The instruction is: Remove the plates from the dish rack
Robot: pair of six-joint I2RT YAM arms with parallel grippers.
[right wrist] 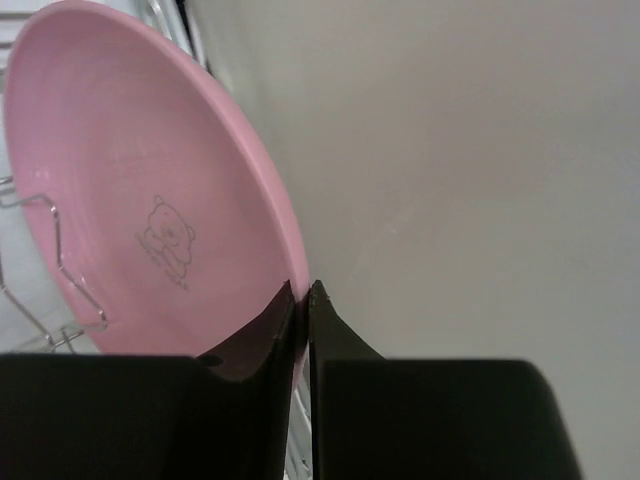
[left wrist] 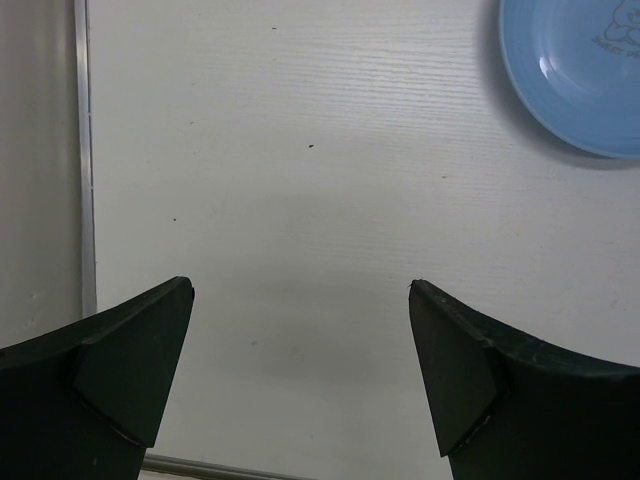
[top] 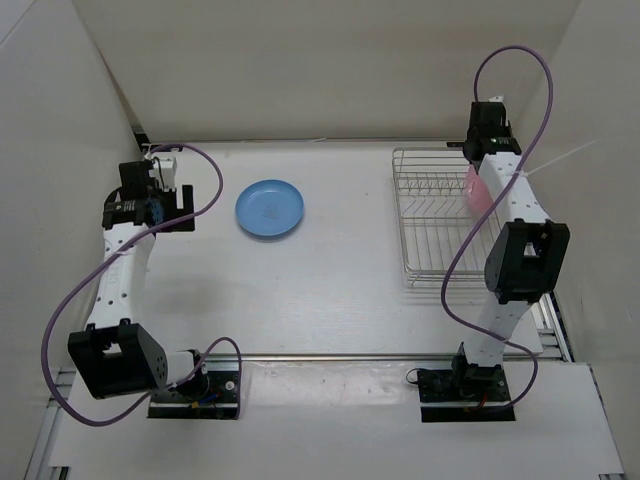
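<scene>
The light blue plate (top: 270, 208) lies flat on the table left of centre; it also shows in the left wrist view (left wrist: 585, 70) at the upper right. My left gripper (top: 172, 205) is open and empty, left of the blue plate, with bare table between its fingers (left wrist: 145, 360). The pink plate (top: 478, 190) stands on edge in the silver wire dish rack (top: 435, 215) at the right. My right gripper (right wrist: 303, 300) is shut on the rim of the pink plate (right wrist: 140, 200). Rack prongs (right wrist: 60, 270) show beside the plate.
White walls enclose the table on the left, back and right. A purple cable (top: 470, 240) from the right arm loops over the rack. A metal strip (left wrist: 85, 150) runs along the table's left edge.
</scene>
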